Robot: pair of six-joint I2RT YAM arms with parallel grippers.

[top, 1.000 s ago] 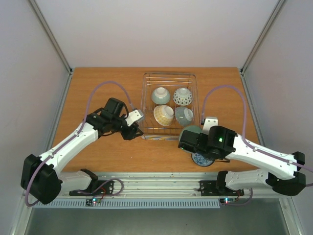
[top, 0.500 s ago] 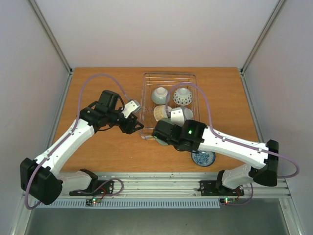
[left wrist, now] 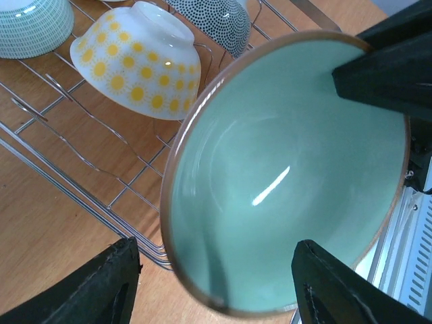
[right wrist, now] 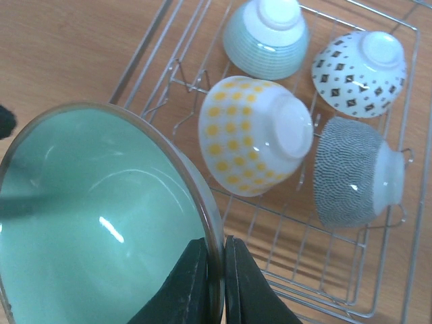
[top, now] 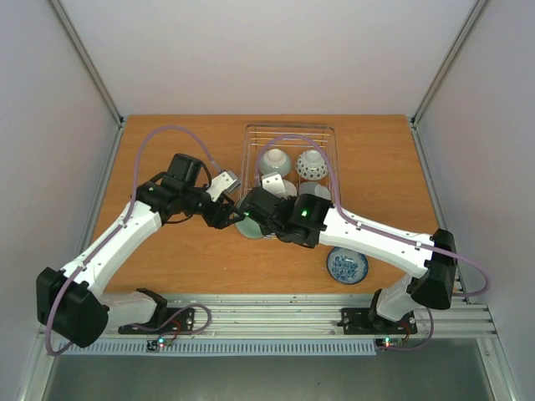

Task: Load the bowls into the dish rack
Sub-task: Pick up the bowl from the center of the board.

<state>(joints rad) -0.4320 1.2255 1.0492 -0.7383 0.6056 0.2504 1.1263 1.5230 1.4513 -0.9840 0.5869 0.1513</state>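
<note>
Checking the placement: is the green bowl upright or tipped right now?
Tipped. The green bowl hangs on edge, rim pinched by the right gripper, its empty inside facing sideways toward the left gripper.

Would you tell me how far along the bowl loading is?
Done: four bowls, including the yellow-dotted bowl, lie in the dish rack. In hand: the right gripper pinches the rim of the green bowl at the rack's near-left corner; the left gripper is open beside it. Left: the blue-patterned bowl on the table.
</note>
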